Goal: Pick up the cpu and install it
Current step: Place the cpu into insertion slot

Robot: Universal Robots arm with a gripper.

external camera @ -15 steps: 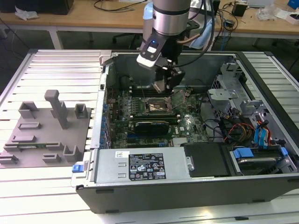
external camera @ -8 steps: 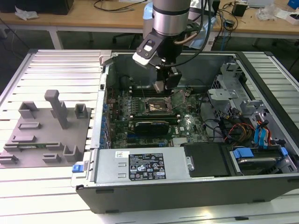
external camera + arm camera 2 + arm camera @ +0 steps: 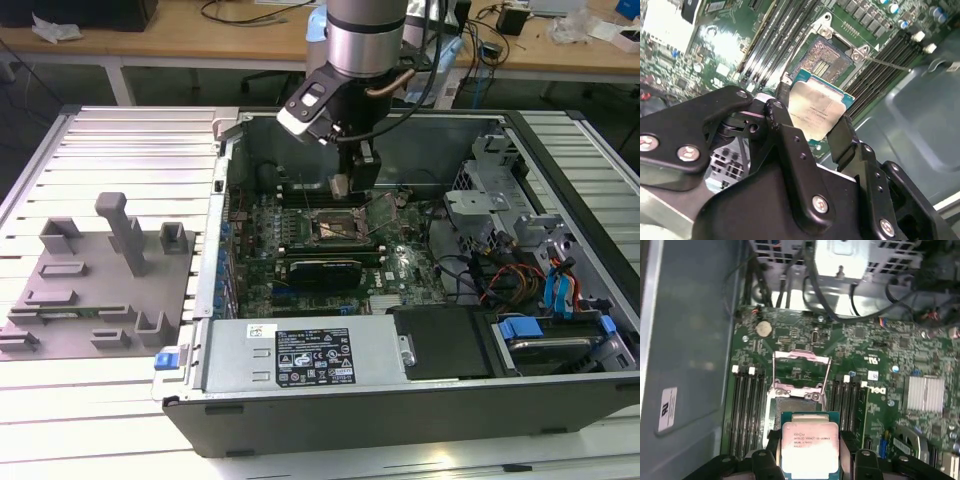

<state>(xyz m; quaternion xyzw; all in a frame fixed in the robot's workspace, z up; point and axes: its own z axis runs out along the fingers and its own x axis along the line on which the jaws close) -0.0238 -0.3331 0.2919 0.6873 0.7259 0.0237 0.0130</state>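
My gripper [image 3: 352, 186] hangs inside the open computer case, shut on the cpu [image 3: 815, 112]. The cpu is a small flat square chip with a silvery top and a green edge. Black fingers [image 3: 784, 131] clamp it on two opposite sides. The first wrist view shows the cpu [image 3: 810, 447] held level, just short of the open socket [image 3: 796, 407], whose metal load frame [image 3: 801, 371] is swung up. In the exterior view the socket [image 3: 335, 228] lies on the motherboard directly below the gripper, and the cpu [image 3: 340, 185] is apart from it.
Memory slots [image 3: 747, 410] flank the socket on both sides. A heatsink [image 3: 925, 392] and cables sit nearby on the board. The case wall [image 3: 440, 140] rises behind the gripper. A grey plastic tray [image 3: 100, 280] with blocks lies on the table at the exterior view's left.
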